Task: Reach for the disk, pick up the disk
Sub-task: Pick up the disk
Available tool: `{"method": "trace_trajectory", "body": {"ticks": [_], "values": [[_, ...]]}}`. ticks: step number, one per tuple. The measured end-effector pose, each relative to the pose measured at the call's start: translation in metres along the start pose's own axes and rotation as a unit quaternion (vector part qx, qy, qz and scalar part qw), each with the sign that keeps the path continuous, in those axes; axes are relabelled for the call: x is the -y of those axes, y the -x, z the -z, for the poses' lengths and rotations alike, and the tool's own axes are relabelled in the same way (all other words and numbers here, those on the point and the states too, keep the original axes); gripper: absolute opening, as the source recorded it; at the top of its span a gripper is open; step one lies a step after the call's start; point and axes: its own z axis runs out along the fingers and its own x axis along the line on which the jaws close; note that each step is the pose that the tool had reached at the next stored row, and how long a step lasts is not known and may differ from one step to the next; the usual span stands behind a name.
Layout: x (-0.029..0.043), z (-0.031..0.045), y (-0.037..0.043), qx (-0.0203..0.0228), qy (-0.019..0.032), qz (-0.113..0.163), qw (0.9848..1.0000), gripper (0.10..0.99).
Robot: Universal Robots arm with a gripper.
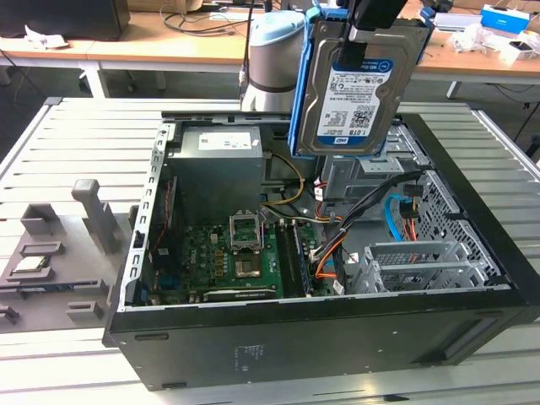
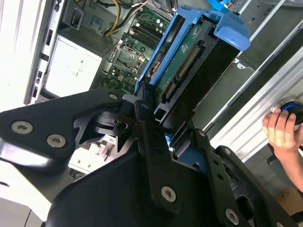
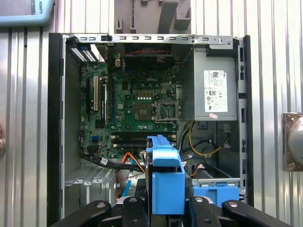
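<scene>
The black gripper's (image 2: 158,130) jointed fingers (image 2: 142,101) are closing on the disk (image 1: 359,89), a flat silver-grey hard drive with a white-and-blue barcode label, framed by a blue plastic carrier rail (image 3: 165,182). In the exterior view the disk is hanging upright above the open black computer case (image 1: 321,337), label side facing the camera (its print is too small to make out), and touching nothing but the gripper. Below it the green motherboard (image 1: 228,261) is lying in the case beside a grey power supply box (image 1: 215,173) bearing a white sticker. The case is sitting on a slatted metal table (image 1: 76,143), near a grey slotted plastic stand (image 1: 97,215). In the second wrist view a person's hand (image 2: 281,132) is resting at the table's edge
</scene>
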Motion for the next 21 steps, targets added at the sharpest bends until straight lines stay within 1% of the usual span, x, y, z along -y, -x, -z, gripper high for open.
{"method": "trace_trajectory", "body": {"ticks": [2, 5, 11, 13, 15, 21], "values": [[0.0, 0.0, -0.0027, 0.0, 0.0, 0.0, 1.0, 0.365], [0.0, 0.0001, -0.011, 0.0, 0.0, 0.0, 1.0, 0.365], [0.0, 0.0002, -0.0197, 0.0, 0.0, 0.0, 1.0, 0.365], [0.0, 0.0003, -0.0249, 0.0, 0.0, 0.0, 1.0, 0.365], [0.0, 0.0003, -0.0279, 0.0, 0.0, 0.0, 1.0, 0.365], [0.0, 0.0004, -0.0407, 0.0, 0.0, 0.0, 1.0, 0.365]]}}
